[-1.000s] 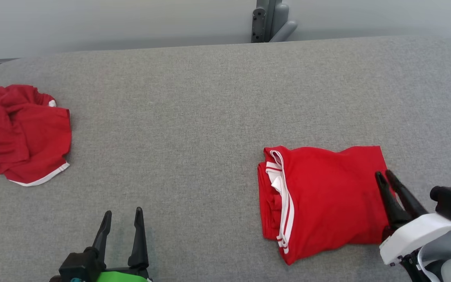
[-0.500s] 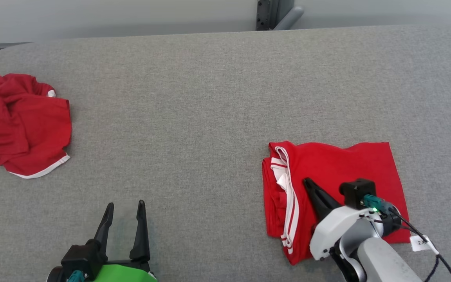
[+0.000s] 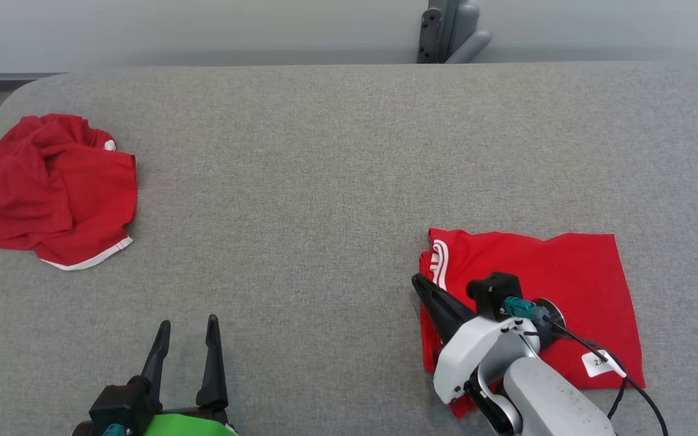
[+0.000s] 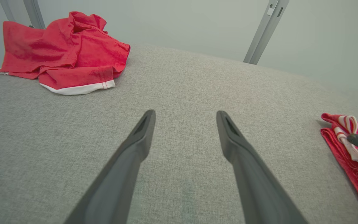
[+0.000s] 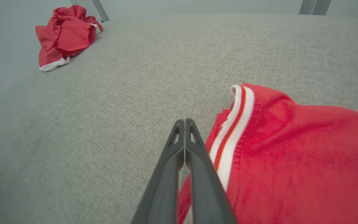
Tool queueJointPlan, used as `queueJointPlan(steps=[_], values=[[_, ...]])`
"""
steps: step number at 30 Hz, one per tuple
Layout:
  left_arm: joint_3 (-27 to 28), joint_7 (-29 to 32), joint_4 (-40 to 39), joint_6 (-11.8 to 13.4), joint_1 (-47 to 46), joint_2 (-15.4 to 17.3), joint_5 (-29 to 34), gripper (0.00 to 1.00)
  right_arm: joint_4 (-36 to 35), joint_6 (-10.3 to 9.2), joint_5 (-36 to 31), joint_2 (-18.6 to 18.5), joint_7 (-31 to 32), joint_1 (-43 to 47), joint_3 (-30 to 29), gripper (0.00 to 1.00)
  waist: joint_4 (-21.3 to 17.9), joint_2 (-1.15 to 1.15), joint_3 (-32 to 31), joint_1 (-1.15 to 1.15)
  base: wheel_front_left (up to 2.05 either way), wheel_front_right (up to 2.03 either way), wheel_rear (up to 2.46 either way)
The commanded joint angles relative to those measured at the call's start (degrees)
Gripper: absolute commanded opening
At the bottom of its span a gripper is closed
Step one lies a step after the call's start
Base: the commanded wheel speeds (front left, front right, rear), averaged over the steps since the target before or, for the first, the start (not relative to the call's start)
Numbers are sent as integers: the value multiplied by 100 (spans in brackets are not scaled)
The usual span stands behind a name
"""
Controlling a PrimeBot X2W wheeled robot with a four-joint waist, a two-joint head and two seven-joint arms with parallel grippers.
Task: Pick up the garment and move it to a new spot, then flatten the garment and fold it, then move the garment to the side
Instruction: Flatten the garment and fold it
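Observation:
The garment [image 3: 567,284] is red with white-striped trim and lies folded in a rough rectangle on the right of the grey table [image 3: 300,181]. My right gripper [image 3: 417,280] is shut, its fingers lying along the garment's left edge with the tips just past the trim. In the right wrist view the right gripper [image 5: 184,122] has its closed tips over bare table, with the garment [image 5: 291,155] to their right and nothing visibly pinched. My left gripper [image 3: 185,327] stands open over bare table at the near left, and the left gripper [image 4: 185,115] has nothing between its fingers.
A second red garment [image 3: 52,188] lies crumpled at the table's far left edge, and this crumpled garment [image 4: 64,53] is well ahead of the left fingers. A grey metal post [image 3: 440,33] stands behind the table's back edge. Bare table separates the two garments.
My right gripper has shut and swung left across the folded garment to its left edge. The head camera has shifted, so the whole picture sits further right. The left gripper has stayed put.

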Motion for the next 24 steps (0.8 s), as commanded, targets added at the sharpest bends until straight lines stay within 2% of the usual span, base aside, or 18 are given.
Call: queueJointPlan(steps=[1,4,5,6,7,8,13,17,24], values=[[36,-16,-31,24,85,7,-24,100,-100,0,42,-38,-138,7,-11,0,-78,0,-126,0,0,0,0],[104,-16,-80,56,184,7,-31,100,-369,0,-39,-226,-343,248,-112,0,-181,0,-303,0,0,0,0],[135,-17,-105,58,214,7,-23,100,-518,0,-98,-311,-412,324,-192,10,-216,0,-363,0,0,0,0],[167,-16,-131,72,254,7,-1,100,-679,0,-157,-395,-475,427,-320,39,-250,0,-425,0,0,0,0],[201,-16,-147,75,294,7,32,100,-836,0,-245,-484,-521,556,-438,74,-283,0,-489,0,0,0,0],[240,-16,-169,75,339,7,69,100,-1013,0,-323,-563,-562,695,-559,100,-320,0,-551,0,0,0,0],[395,-16,-244,75,560,6,225,100,-1818,-2,-544,-855,-668,1447,-1348,100,-461,0,-845,0,0,0,0],[495,-16,-282,47,660,6,234,100,-2181,-1,-777,-919,-703,1950,-1923,100,-506,0,-967,0,0,0,0],[597,-16,-181,-20,725,6,288,100,-2189,-1,-949,-623,-712,2439,-2650,100,-518,0,-1141,0,0,0,0]])
